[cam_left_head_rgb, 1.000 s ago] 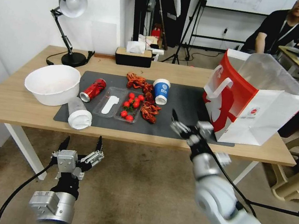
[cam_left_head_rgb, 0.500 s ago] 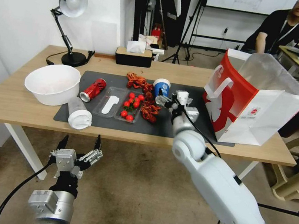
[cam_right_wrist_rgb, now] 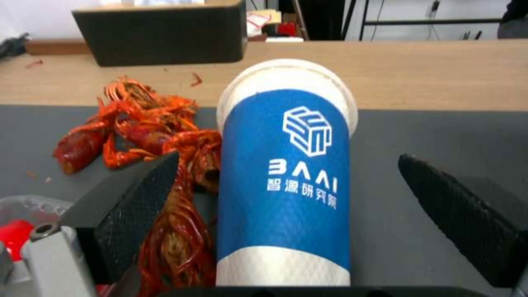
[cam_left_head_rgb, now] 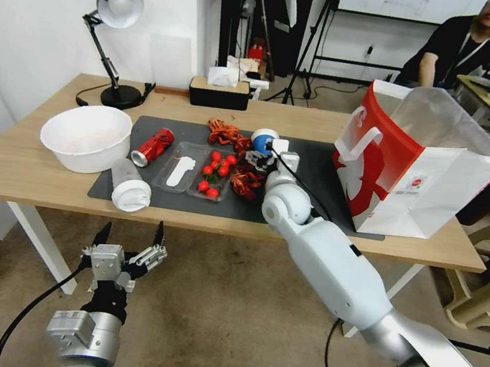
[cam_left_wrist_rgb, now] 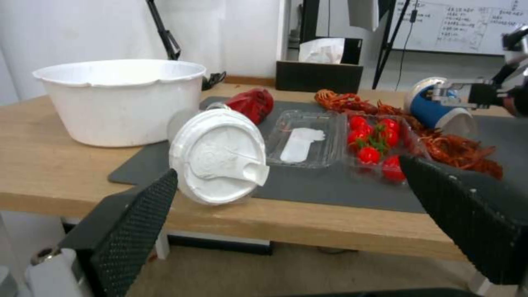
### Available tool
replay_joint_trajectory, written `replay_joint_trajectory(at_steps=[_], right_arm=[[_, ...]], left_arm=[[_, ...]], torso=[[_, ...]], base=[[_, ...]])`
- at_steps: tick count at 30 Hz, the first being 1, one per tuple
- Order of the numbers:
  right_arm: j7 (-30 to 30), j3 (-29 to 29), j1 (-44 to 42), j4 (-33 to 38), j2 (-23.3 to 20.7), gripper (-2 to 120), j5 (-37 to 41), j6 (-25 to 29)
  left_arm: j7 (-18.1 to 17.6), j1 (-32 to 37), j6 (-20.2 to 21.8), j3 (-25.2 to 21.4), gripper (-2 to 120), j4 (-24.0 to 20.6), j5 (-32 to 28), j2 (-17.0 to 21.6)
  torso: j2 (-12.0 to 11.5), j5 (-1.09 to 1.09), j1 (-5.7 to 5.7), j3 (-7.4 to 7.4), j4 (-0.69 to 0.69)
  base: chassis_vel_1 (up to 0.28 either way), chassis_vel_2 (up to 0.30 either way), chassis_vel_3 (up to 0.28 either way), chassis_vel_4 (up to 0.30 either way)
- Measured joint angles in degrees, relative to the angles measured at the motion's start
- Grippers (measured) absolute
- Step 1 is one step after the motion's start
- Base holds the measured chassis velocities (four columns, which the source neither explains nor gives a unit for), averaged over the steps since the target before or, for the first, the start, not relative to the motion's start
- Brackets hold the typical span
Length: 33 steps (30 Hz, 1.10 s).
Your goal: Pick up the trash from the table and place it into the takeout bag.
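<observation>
The long light-wood surface (cam_left_head_rgb: 327, 125) carries the tall white-and-red paper takeout bag (cam_left_head_rgb: 419, 166) at its right end. Mid-mat lies the blue-white paper cup (cam_right_wrist_rgb: 283, 173), between the spread fingers of the right claw (cam_right_wrist_rgb: 286, 198). The left claw (cam_left_head_rgb: 131, 239), also spread, hangs below the front edge. Risk: an off-centre closure could roll the cup into the red crayfish shells (cam_right_wrist_rgb: 137, 123).

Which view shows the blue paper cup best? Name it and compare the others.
The right wrist view: the blue paper cup lies on its side close up, logo readable, between the open right gripper's fingers, untouched. In the head view the cup is partly hidden by that gripper. The left wrist view shows it far off.
</observation>
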Motion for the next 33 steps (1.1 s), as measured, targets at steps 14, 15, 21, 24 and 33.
replay_joint_trajectory(at_steps=[14,15,21,24,33], right_arm=[[-0.3,-2.2,9.0,-15.6,7.8,79,5.3,-3.9],[-0.3,-2.2,9.0,-15.6,7.8,79,5.3,-3.9],[0.6,-1.7,9.4,-18.3,9.5,59,5.4,-5.6],[0.8,-1.5,8.8,-18.2,9.4,50,6.0,-6.1],[-0.1,-1.0,7.2,-16.6,8.0,27,7.0,-5.2]], left_arm=[[0.1,-0.3,-0.1,-0.4,100,0.8,-0.4,0.0],[0.1,-0.3,-0.1,-0.4,100,0.8,-0.4,0.0],[0.1,-0.4,-0.2,-0.5,100,0.9,-0.4,0.0],[0.1,-1.1,-0.6,-1.2,100,2.8,-1.2,0.0],[0.1,-1.3,-0.5,-1.0,100,3.1,-1.2,0.0]], torso=[[0.0,0.01,-0.01,-0.01,0.01],[0.0,0.01,-0.01,-0.01,0.01],[0.0,0.02,-0.01,-0.01,0.02],[0.0,0.01,-0.01,-0.01,-0.01],[0.0,0.01,-0.01,-0.02,0.01]], base=[[0.000,0.000,0.000,0.000],[0.000,0.000,0.000,0.000],[0.000,0.000,0.000,0.000],[0.000,0.000,0.000,0.000],[0.000,0.000,0.000,0.000]])
